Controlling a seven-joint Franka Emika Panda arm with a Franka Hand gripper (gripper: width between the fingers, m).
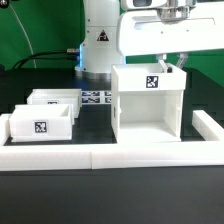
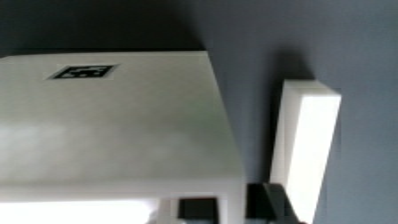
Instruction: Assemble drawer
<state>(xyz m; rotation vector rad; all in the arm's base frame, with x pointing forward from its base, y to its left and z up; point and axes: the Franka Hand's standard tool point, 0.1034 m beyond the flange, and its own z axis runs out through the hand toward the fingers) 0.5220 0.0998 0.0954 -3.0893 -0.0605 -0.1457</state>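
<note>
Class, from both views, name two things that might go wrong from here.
1. The fingers seem to straddle only the upper edge of the shell; so narrow a hold might let the tall shell tilt or slip.
2. The border wall lies near the shell; pushing that way may jam it.

The shell (image 1: 148, 105) is a tall white box standing upright on the worktop (image 1: 95, 125) toward the exterior view's right, with a black-and-white tag (image 1: 153, 83) high on its near face. Two small open-topped white trays lie apart from it on that view's left. The front tray (image 1: 40, 124) is tagged on its near wall, and the back tray (image 1: 56, 99) sits just behind it.
</note>
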